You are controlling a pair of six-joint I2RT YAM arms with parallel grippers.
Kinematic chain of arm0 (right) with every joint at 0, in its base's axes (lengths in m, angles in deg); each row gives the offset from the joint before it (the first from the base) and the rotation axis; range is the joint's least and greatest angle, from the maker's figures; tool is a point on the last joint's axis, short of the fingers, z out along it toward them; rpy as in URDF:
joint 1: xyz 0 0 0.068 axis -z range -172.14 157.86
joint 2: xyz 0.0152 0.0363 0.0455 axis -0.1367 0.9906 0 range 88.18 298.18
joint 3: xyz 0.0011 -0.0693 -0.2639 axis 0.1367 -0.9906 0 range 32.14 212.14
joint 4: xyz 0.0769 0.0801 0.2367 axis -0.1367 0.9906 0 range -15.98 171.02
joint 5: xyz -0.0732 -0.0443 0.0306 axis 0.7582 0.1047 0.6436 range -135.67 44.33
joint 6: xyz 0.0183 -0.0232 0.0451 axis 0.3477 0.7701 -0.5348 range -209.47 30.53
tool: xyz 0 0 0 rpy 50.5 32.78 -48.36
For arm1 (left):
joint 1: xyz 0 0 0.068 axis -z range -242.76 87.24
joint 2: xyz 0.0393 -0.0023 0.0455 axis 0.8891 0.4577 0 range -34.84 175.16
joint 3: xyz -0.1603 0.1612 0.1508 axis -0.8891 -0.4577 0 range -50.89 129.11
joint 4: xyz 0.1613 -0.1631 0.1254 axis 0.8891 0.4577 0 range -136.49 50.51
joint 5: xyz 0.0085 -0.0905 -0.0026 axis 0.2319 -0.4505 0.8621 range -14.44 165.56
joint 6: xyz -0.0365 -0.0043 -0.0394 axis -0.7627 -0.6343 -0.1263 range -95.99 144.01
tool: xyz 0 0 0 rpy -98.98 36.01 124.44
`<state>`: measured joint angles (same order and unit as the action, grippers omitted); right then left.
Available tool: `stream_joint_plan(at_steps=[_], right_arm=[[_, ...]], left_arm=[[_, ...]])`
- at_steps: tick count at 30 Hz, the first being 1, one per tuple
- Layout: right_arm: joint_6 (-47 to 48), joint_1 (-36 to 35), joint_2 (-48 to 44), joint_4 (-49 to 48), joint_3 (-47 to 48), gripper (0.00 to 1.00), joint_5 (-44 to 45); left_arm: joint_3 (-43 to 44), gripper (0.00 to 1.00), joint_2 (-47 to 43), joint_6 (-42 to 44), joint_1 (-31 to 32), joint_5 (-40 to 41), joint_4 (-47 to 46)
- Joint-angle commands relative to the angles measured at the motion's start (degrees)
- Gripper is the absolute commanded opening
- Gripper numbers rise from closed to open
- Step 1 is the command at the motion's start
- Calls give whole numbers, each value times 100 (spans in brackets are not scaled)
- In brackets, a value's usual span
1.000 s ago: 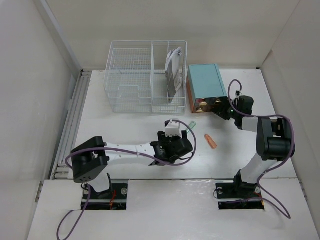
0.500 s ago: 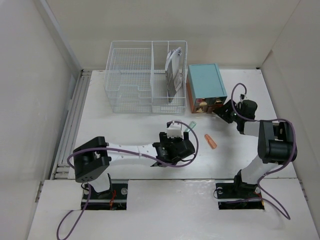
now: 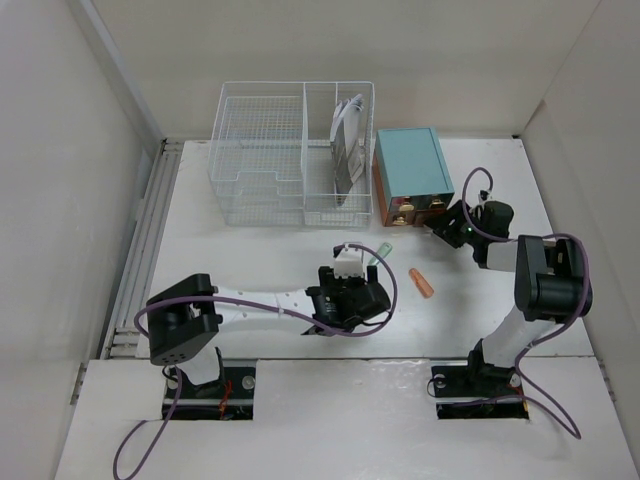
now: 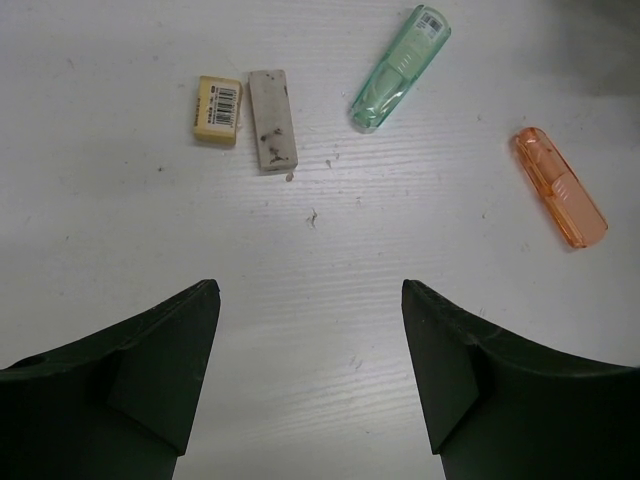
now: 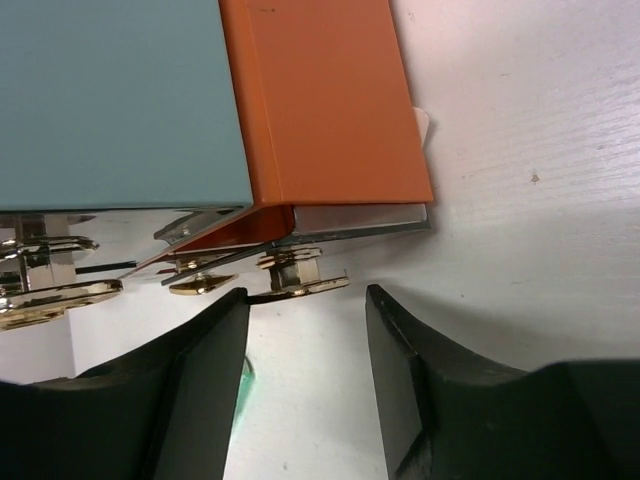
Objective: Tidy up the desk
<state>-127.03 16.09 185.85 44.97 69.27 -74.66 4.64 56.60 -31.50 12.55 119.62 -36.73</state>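
The desk (image 3: pixel 250 250) fills the middle of the top view. Upper right, at the teal box (image 3: pixel 410 165), the right gripper (image 5: pixel 305 300) is closing its jaws and holds nothing, so its job there seems unfinished. The left gripper (image 4: pixel 308 290), centre, gapes empty near a loose eraser (image 4: pixel 216 108).

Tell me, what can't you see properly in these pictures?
Inside the teal box: its own walls hide it in the top view, and the right wrist view cuts the box off at the left and top edges.
Yellow eraser: the label print is too small to read in the left wrist view.
Papers in the wire basket: too small to read in the top view.
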Motion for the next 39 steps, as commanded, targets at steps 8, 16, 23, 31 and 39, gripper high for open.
stream_joint_plan(at_steps=[8,16,23,31,39], right_arm=[[-181,135,15,-337,-20,45,157],[-15,372,-396,172,-91,45,43],[258,434,-767,761,-197,45,-19],[311,539,-311,761,49,56,-931],[47,539,-134,348,102,58,-1047]], left_arm=[[151,70,-337,-214,81,226,324],[151,70,-390,-329,239,287,430],[151,70,-495,-452,362,393,571],[151,70,-548,-558,423,446,624],[151,70,-443,-611,476,446,676]])
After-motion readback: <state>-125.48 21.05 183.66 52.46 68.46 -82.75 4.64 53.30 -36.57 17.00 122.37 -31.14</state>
